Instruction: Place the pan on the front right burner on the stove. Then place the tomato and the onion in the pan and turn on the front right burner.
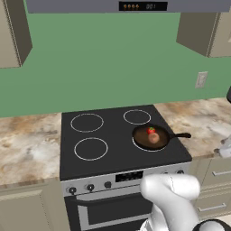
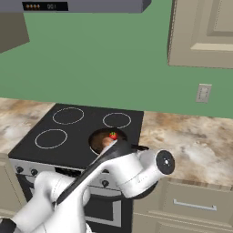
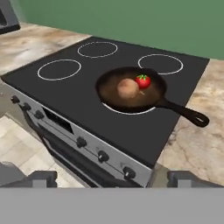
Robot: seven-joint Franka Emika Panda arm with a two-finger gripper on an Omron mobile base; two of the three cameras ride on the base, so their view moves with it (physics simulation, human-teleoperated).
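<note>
Claw (image 3: 112,178) spread wide open, gripping nothing, hovering out in front of the stove (image 3: 65,98) near the knob panel. Fingertips (image 3: 41,178) standing far apart at the near edge. Pan (image 3: 131,89) well beyond the claw, further back and slightly right, sitting on the front right burner (image 3: 127,111), handle pointing right over the counter (image 3: 205,144). Onion (image 3: 127,88) and tomato (image 3: 143,81) both inside the pan, touching or nearly so, tomato on the far right side of the onion. Same pan (image 1: 151,136) seen on the stove's right near ring from the left base view.
</note>
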